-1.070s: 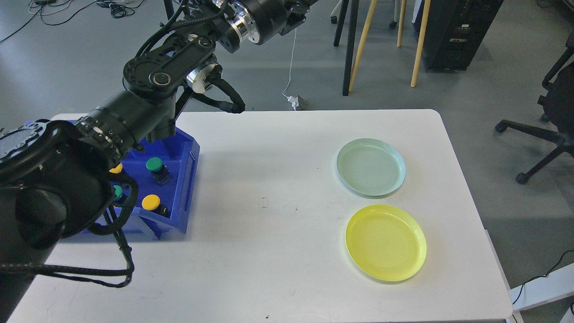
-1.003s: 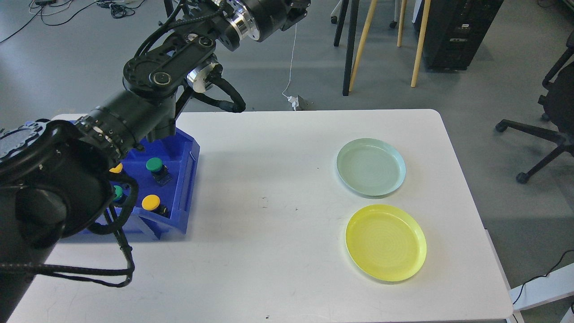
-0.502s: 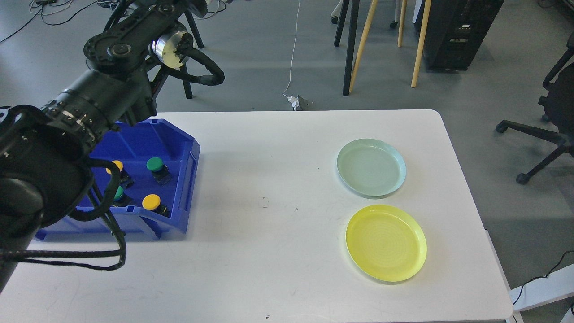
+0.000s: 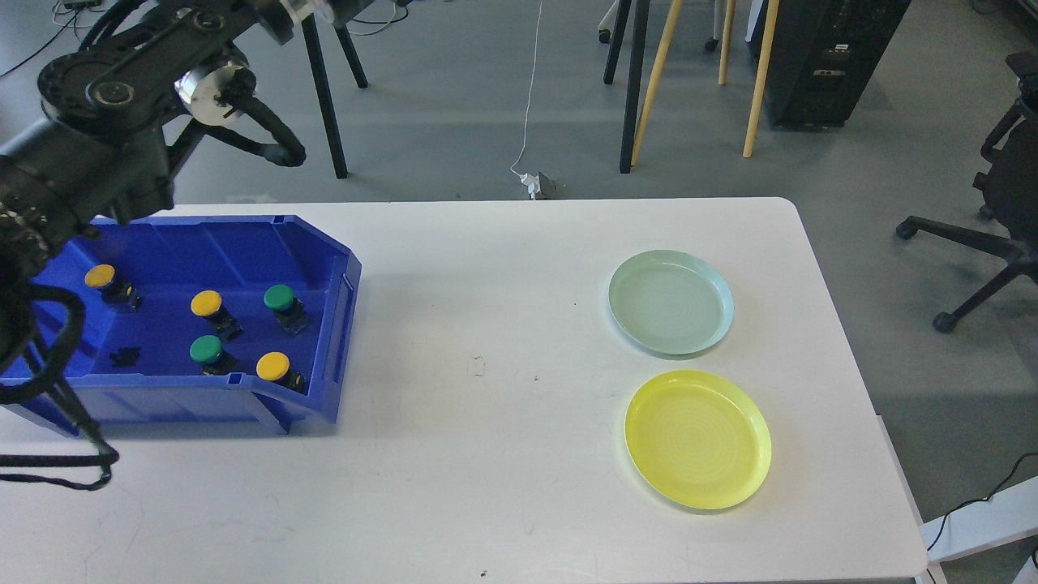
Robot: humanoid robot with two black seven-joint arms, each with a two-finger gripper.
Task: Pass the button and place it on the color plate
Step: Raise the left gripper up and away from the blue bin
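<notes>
Left arm point(image 4: 105, 89) cut off at top — pincer unseen, blue bin point(image 4: 324, 243) mostly uncovered

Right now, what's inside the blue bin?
Inside the blue bin: three yellow buttons, two green buttons and a small black piece. My left arm covers the far-left corner.
</notes>
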